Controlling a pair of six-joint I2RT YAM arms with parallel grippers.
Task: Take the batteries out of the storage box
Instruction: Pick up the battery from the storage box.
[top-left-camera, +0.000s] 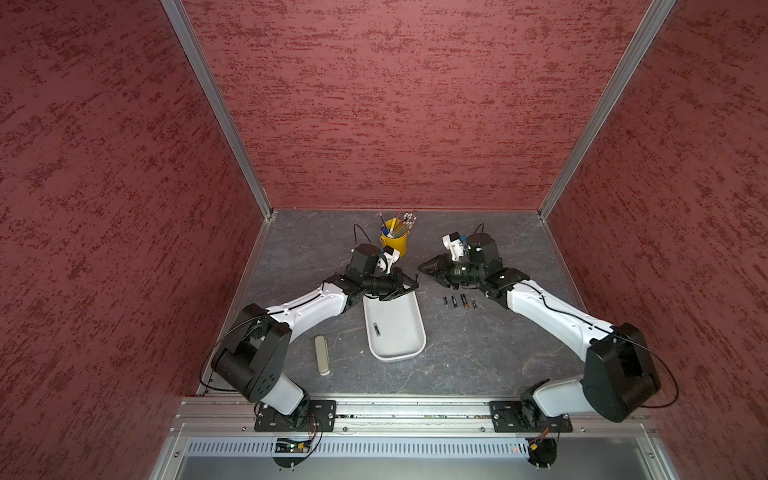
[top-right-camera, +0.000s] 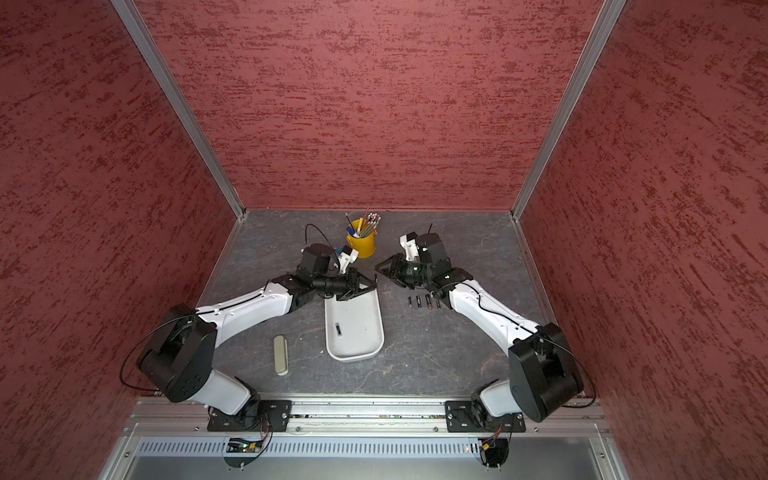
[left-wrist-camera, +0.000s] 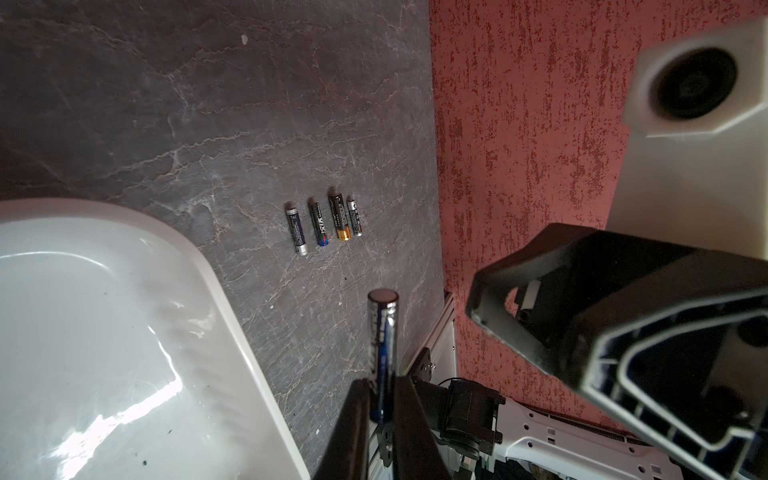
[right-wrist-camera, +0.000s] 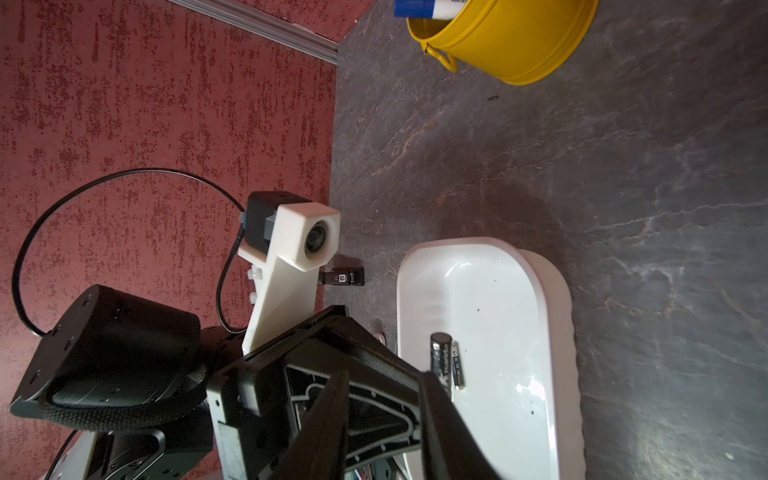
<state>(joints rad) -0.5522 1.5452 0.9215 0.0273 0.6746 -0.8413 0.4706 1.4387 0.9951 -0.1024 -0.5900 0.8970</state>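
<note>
Left claw (left-wrist-camera: 382, 380) is clamped on a battery (left-wrist-camera: 384, 332) over the far end of the box (top-left-camera: 419, 332), likely to pass it to the right claw (top-left-camera: 420, 268), parted and facing; another battery (top-left-camera: 376, 329) lies in the box; four batteries (top-left-camera: 463, 301) line the desk (top-left-camera: 478, 353).

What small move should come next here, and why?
Probably the right gripper should ease forward onto the free end of the battery that the left gripper grips. Its jaws stand open and face it, and the four batteries already out lie on its side.
</note>
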